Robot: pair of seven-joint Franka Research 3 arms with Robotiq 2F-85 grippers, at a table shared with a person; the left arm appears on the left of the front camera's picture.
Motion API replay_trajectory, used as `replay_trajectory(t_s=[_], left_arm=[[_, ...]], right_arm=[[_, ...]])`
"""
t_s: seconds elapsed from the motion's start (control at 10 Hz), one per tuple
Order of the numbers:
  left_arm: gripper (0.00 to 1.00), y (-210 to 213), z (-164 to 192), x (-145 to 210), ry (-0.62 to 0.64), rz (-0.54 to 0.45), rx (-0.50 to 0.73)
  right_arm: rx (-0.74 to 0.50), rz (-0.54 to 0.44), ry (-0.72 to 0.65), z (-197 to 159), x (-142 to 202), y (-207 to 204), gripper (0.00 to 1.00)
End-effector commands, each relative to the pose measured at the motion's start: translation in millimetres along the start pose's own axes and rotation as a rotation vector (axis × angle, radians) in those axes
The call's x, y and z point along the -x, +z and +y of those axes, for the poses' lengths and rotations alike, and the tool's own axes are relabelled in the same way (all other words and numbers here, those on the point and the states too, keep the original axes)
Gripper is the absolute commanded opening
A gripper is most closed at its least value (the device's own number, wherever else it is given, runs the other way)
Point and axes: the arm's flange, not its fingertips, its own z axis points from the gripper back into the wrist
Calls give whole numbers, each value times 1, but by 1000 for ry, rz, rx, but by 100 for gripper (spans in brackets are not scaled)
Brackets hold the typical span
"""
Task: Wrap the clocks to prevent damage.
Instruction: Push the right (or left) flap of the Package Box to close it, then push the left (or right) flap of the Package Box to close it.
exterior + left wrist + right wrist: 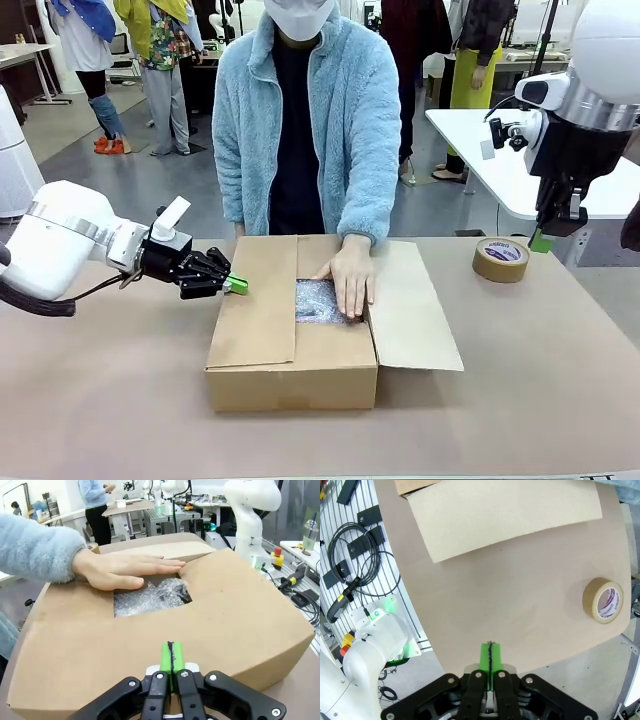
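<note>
A robotics lab set in an open workshop hall: two white robot arms, the left arm [60, 240] and the right arm [590, 80], stand at the near side of a brown-covered table [540, 380]. Off the table's edge on the right arm's side, a white slotted panel [385, 580] carries coiled wiring, and loose black cables [305, 605] lie near a red emergency-stop button [278, 556] on its yellow box. Beyond the table's far edge a bare grey floor [150, 170] runs to a white worktable [480, 150], and a standing person [97, 507] works at a cluttered bench [130, 507] among racks of equipment [200, 522]
</note>
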Motion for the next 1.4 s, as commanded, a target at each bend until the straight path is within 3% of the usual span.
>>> replay_trajectory(t_s=[0.0, 0.1, 0.2, 1.3], left_arm=[[1, -2, 4, 22, 17, 59, -25], [1, 11, -14, 9, -20, 57, 19], [1, 1, 0, 1, 6, -5, 1], [1, 1, 0, 1, 6, -5, 1]], right_arm=[[1, -18, -13, -1, -2, -1, 1], [1, -18, -13, -1, -2, -1, 1], [1, -18, -13, -1, -2, -1, 1], [1, -18, -13, -1, -2, -1, 1]])
